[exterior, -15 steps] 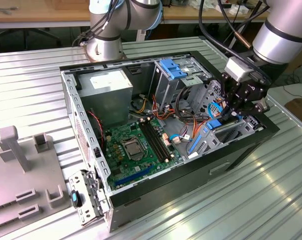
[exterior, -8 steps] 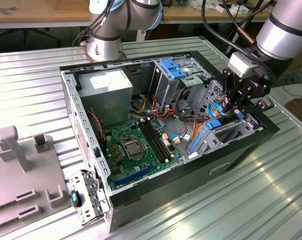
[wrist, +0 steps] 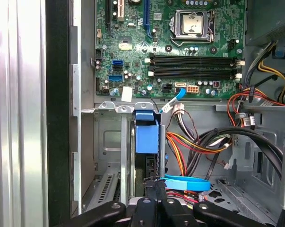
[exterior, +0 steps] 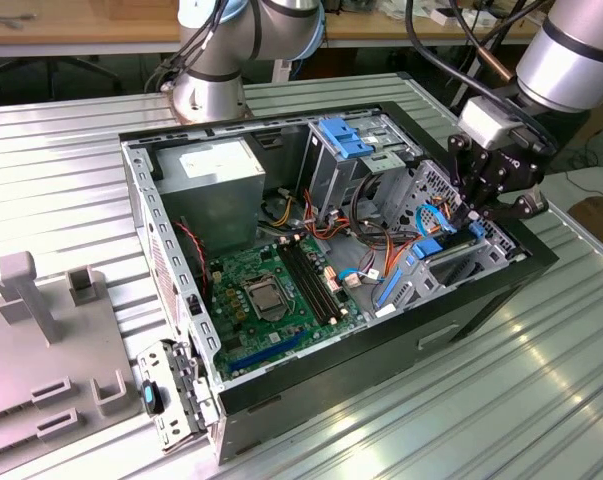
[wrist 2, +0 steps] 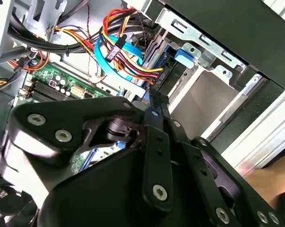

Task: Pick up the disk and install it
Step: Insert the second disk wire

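The disk (wrist: pixel 147 137) stands on edge in the drive bay at the open computer case's (exterior: pixel 171 260) front corner, on the exterior view's right. Its bright blue frame (wrist 2: pixel 184 56) and dark body show between the bay's metal walls. My gripper (exterior: pixel 473 212) hangs over that bay with its black fingers drawn together. In both wrist views the gripper (wrist: pixel 155 182) (wrist 2: pixel 151 97) meets the disk's near end; I cannot tell whether the tips pinch it or only touch it. In the exterior view the disk (exterior: pixel 421 250) lies just below the fingertips.
Red, yellow and orange wires (wrist: pixel 189 146) and a flat blue cable (wrist: pixel 187 183) run right beside the bay. The green motherboard (exterior: pixel 271 290), the power supply (exterior: pixel 221 165) and an upper metal bay with a blue ribbed clip (exterior: pixel 346 135) fill the case. A grey fixture (exterior: pixel 41 300) stands at the exterior view's left.
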`<action>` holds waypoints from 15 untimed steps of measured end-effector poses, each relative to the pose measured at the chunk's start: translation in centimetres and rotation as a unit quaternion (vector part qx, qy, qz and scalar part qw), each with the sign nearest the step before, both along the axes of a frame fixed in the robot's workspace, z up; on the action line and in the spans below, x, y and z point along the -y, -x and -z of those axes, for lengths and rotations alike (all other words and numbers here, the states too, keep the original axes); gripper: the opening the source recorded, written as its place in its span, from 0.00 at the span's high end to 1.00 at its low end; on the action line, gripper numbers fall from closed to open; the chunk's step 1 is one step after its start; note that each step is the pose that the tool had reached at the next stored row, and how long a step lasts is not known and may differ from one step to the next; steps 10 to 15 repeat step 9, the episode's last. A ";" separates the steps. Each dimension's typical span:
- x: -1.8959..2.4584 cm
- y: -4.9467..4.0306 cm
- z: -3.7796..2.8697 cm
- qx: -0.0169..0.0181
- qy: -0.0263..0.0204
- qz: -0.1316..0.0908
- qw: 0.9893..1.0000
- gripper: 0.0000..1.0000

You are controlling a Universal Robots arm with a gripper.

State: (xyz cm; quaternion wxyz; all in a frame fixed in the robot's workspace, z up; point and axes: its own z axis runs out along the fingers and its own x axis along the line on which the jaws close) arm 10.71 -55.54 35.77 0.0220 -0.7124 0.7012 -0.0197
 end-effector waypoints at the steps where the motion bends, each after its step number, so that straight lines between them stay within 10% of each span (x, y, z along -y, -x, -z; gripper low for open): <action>1: 0.00 0.00 0.00 0.000 0.000 0.000 1.000 0.89; 15: 0.00 0.00 0.00 0.000 0.000 0.000 1.000 0.89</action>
